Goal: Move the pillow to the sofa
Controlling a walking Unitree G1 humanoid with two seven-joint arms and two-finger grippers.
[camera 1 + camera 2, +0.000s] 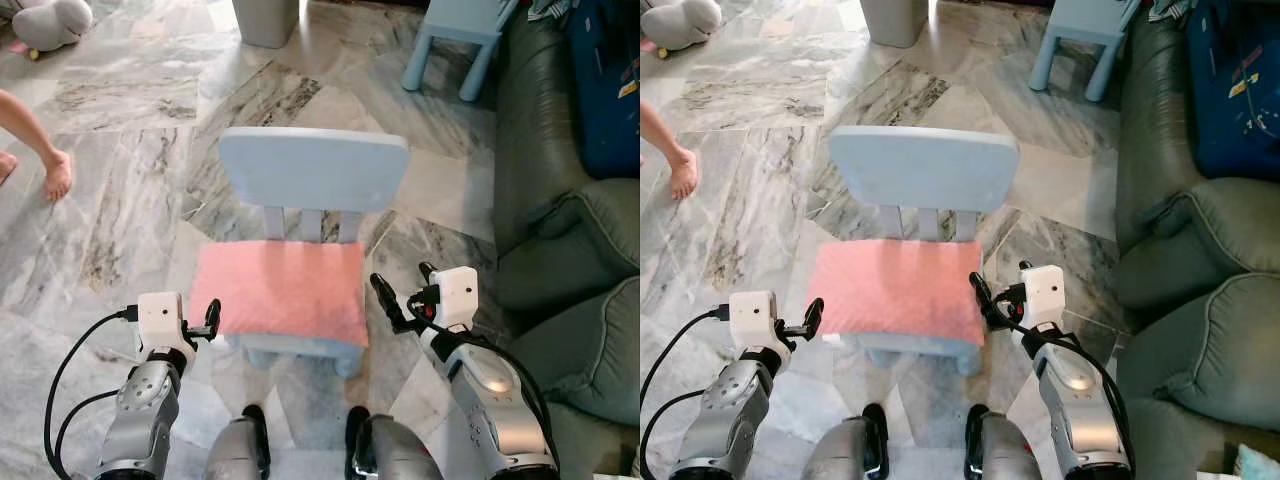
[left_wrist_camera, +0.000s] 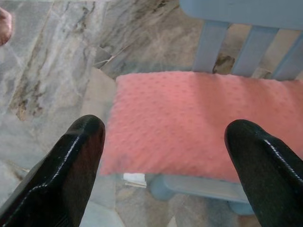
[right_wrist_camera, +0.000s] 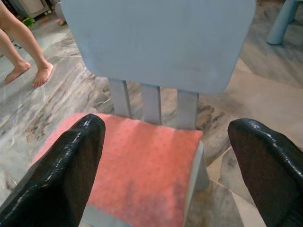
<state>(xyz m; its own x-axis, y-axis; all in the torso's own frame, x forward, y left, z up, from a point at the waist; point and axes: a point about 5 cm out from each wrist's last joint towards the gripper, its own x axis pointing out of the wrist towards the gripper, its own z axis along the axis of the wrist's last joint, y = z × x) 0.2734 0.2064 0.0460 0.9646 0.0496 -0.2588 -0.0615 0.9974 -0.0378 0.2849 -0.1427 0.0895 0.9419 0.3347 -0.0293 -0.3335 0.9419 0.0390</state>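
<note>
Bright even daylight, soft shadows, wrist views slightly blurred

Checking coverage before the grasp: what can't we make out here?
- Chair seat: covered by the pink pillow, eye views.
- Person: cut off by the frame's left edge.
- Left pincer and right pincer: open beside the pillow; contact cannot be told.
- Sofa: cropped at right.

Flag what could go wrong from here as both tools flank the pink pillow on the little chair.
1. The pink pillow lies flat on the small blue chair; the open left tool and right tool might pinch the seat edge or tip the light chair.
2. A person's foot stands nearby on the marble floor; turning toward the grey sofa could risk a bump.
</note>
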